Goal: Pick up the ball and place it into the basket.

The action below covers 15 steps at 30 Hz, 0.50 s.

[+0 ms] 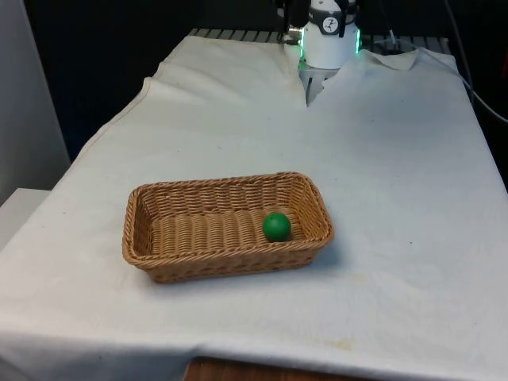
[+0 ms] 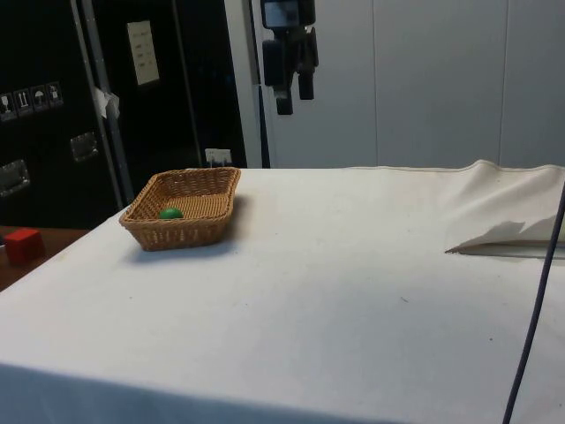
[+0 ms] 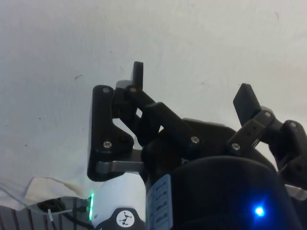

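The green ball [image 1: 276, 226] lay inside the wicker basket [image 1: 159, 266], low against its wall at about four o'clock in the front view, so the placing looked done and the gripper was already clear. The gripper [image 2: 294, 95] hung high above the white cloth [image 1: 397, 175], fingers spread wide and holding nothing, well apart from the basket. Bare cloth ran from the basket toward twelve and three o'clock, giving ample room.

Spread gripper [image 3: 192, 81] over white cloth [image 3: 57, 57]
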### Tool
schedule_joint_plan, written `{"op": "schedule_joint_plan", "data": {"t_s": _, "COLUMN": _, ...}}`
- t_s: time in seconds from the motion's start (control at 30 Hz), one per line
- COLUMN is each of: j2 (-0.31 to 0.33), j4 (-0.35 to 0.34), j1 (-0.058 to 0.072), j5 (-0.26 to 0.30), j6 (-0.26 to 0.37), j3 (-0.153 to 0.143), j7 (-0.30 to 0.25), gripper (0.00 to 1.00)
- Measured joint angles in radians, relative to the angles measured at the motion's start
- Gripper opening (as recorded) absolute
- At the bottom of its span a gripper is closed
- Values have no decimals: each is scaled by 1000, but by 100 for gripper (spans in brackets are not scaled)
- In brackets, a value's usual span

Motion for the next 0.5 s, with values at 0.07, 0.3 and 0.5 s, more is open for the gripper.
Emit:
{"op": "schedule_joint_plan", "data": {"t_s": 0.07, "j2": 0, "j4": 0, "j1": 0, "j5": 0, "j6": 0, "j3": 0, "j7": 1, "gripper": 100}}
{"op": "schedule_joint_plan", "data": {"t_s": 0.3, "j2": 0, "j4": 0, "j1": -1, "j5": 0, "j6": -1, "j3": 0, "j7": 4, "gripper": 100}}
{"op": "schedule_joint_plan", "data": {"t_s": 0.5, "j2": -6, "j4": -2, "j1": -1, "j5": 0, "j6": -2, "j3": 0, "j7": -5, "gripper": 100}}
